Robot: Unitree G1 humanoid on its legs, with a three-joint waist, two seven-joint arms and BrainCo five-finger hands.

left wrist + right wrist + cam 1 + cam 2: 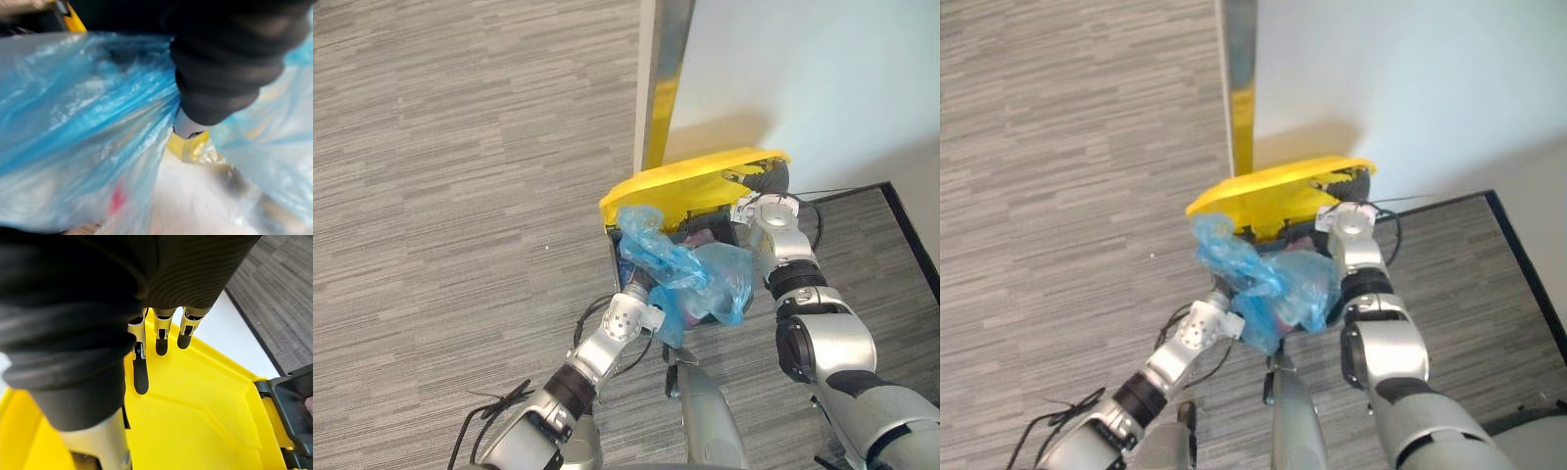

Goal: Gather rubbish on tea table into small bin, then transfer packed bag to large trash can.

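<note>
Location: large trash can (289, 402) against the white wall (822, 78), on grey striped carpet (460, 196).

Lid: the yellow lid (685, 181) is raised and tilted, with the can's mouth open beneath it.

Right hand (766, 181): up against the lid at its far right end. In the right wrist view its fingers (141, 367) lie straight and flat on the yellow surface, curled round nothing. The hand is open and presses on the lid.

Packed bag: the blue plastic bag (690, 274) sits at the mouth of the can, just under the lid's front edge. It is bunched at the top left and bulges out over the near rim. Something red or pink (117, 198) shows dimly through the film; what it is cannot be made out.

Left hand (638, 282): directly under the bunched part of the bag, touching it. Its fingers are curled round the bag, holding it
</note>
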